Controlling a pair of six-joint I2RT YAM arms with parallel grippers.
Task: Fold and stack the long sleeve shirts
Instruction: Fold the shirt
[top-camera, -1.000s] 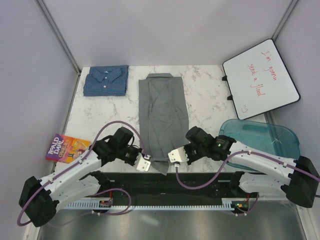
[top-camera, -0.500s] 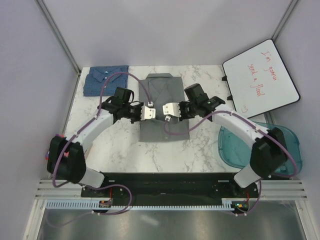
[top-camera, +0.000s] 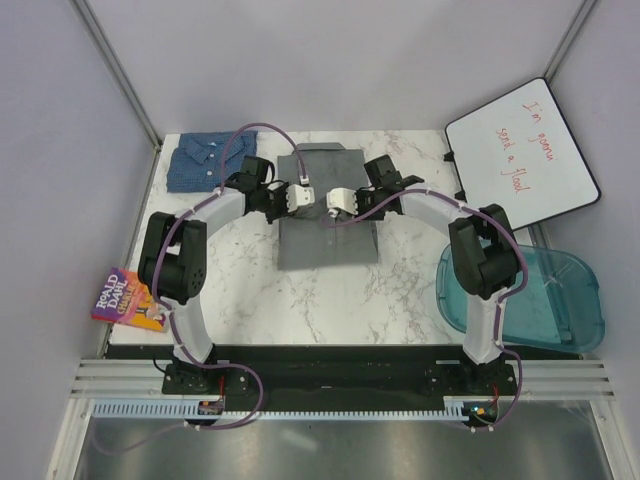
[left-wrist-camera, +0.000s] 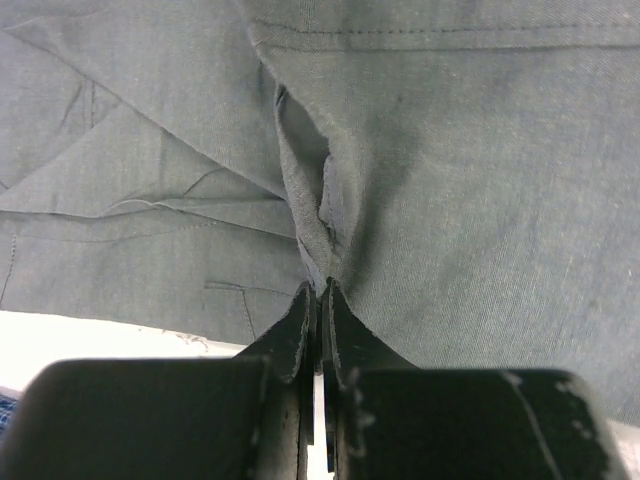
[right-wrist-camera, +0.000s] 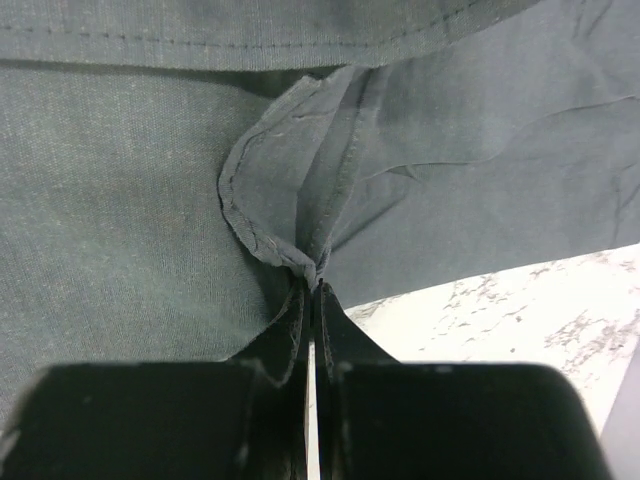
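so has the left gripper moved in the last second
Yes. The left gripper went from the table's near edge to about the middle, a little nearer than the blue shirt.

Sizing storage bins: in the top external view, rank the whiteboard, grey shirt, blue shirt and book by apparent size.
1. Whiteboard, only narrowly first
2. Grey shirt, partly covered, so nearly tied
3. Blue shirt
4. Book, partly hidden

Both arms reach far out from their bases at 6 o'clock, forearms angled inward. Left gripper points toward 3 o'clock and right gripper toward 9 o'clock; the tips are near each other, not touching. Left fingers are pressed together on a pinched fold of the grey shirt. Right fingers likewise nip a bunched edge.
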